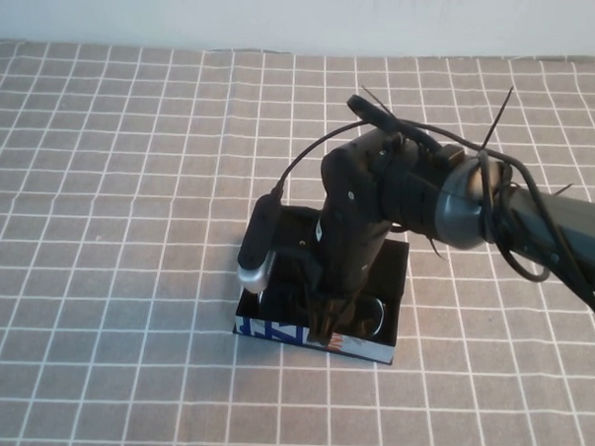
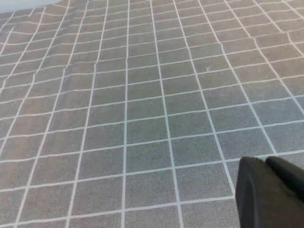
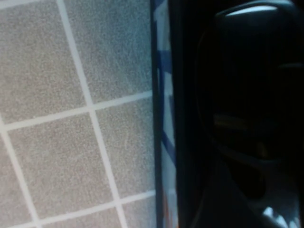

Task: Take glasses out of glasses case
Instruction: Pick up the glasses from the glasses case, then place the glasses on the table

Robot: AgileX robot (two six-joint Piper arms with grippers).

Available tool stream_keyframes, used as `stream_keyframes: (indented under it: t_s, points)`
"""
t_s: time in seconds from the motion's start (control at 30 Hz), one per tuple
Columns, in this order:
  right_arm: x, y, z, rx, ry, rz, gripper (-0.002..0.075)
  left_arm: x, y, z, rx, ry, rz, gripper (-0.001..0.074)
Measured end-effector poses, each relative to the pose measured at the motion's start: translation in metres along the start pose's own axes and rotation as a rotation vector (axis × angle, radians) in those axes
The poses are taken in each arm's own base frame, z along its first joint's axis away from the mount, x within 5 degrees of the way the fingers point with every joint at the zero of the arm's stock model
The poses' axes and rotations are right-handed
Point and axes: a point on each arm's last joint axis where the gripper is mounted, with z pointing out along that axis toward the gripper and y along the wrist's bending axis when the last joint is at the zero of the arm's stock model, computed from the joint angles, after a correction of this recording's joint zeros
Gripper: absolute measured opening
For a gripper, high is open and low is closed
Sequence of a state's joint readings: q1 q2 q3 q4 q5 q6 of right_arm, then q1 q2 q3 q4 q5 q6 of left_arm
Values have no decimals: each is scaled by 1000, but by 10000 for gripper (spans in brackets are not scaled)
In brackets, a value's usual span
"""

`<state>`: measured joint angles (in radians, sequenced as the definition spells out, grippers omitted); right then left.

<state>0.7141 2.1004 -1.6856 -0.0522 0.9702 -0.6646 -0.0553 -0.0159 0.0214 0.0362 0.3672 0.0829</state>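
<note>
The right gripper [image 1: 324, 328] is lowered into the open glasses case [image 1: 389, 276], directly over the glasses [image 1: 368, 315] lying lengthwise inside, grip undeterminable; the left gripper [image 2: 270, 192], apparently closed, is parked over bare tablecloth [image 2: 142, 109].

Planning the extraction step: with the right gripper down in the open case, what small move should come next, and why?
Probably close on the frame, then lift straight up. The right gripper reaches into the open glasses case, where the glasses lie, and its grip isn't visible. The left gripper sits over bare tablecloth.
</note>
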Motion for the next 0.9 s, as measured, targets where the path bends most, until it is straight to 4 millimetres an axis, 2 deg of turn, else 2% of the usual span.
stream_keyframes:
  t_s: [0.13,0.27,0.33,0.43,0.6,0.7,0.77,0.9]
  points:
    - [0,0,3,-5,6,0,251,0,0,0,0,0,0,-4]
    - [-2,-2,-2,-5,6,24,73,0,0,0,0,0,0,-5]
    - [-5,-4,-9,-5,5,57,57,0,0,0,0,0,0,-4]
    - [-7,-7,-31,0,30,109,57,0,0,0,0,0,0,-4]
    - [-4,-9,-91,35,-28,331,56,0,0,0,0,0,0,-4]
    - [12,-9,-132,-13,-130,535,56,0,0,0,0,0,0,-4]
    - [34,-7,-156,-42,-173,660,56,0,0,0,0,0,0,-4]
    - [94,10,-169,-61,-116,879,55,0,0,0,0,0,0,-4]
